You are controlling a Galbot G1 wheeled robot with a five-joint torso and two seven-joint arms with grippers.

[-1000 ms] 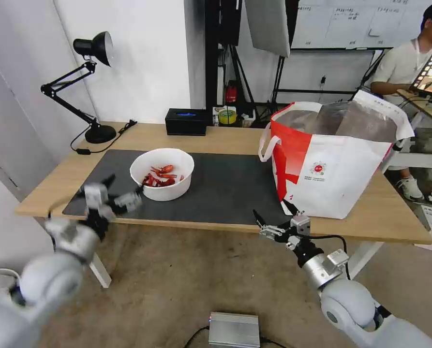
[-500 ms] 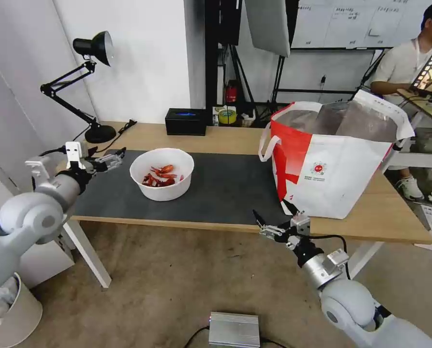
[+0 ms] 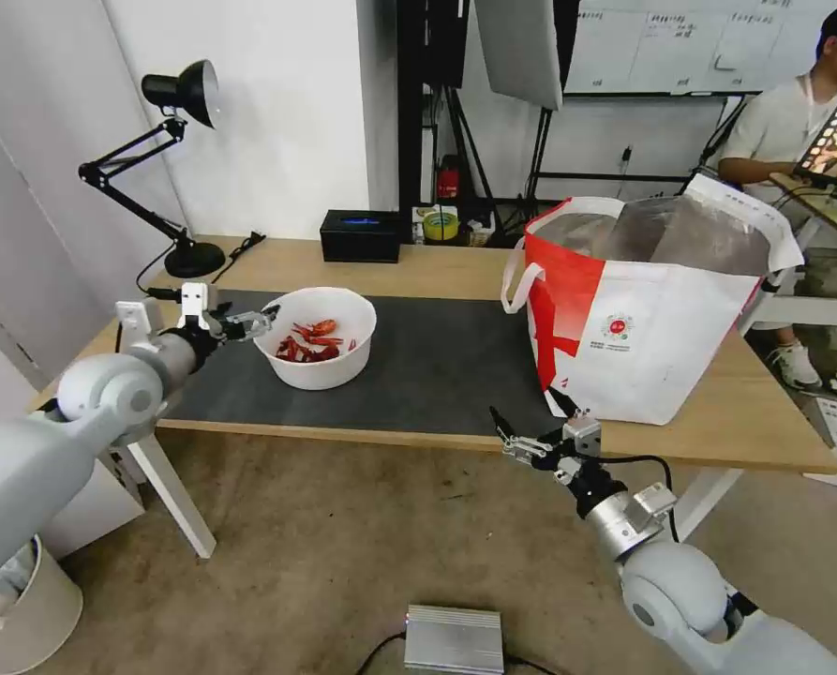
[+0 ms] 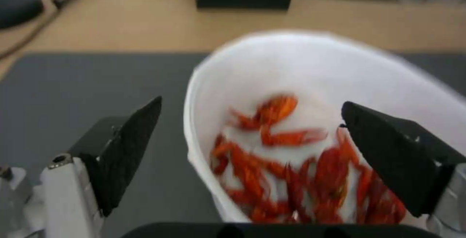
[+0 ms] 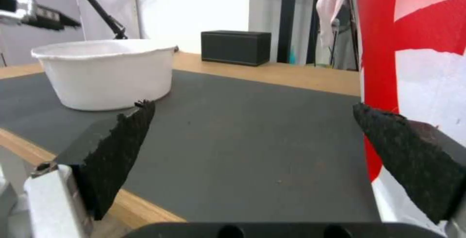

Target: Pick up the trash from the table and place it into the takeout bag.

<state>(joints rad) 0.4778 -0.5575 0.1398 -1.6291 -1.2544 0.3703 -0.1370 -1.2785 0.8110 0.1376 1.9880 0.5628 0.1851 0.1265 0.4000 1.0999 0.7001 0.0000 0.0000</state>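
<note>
Left claw (image 3: 257, 324) spread wide and empty, poised at the near-left rim of the white round plastic bowl of red crayfish shells (image 3: 315, 337); in the left wrist view, one black finger (image 4: 127, 150) outside the wall over the dark grey rectangular mat (image 3: 437, 366), the other above the shells inside. Bowl upright on the mat, toward the left end of the wide light-wood desk (image 3: 455, 267), well apart from the large boxy white takeout bag with red side panel and silver foil lining (image 3: 643, 309) standing open at the right.

Step in hand, by the look of it: taking the bowl by its rim. Best done by lowering until the wall sits deep between the fingers, then closing gently, since thin plastic likely flexes. Worth keeping the bowl level on the carry, or loose shells could spill onto the mat.

Right claw (image 3: 533, 433) parked above the desk's front edge near the bag, open wide, holding nothing.
</note>
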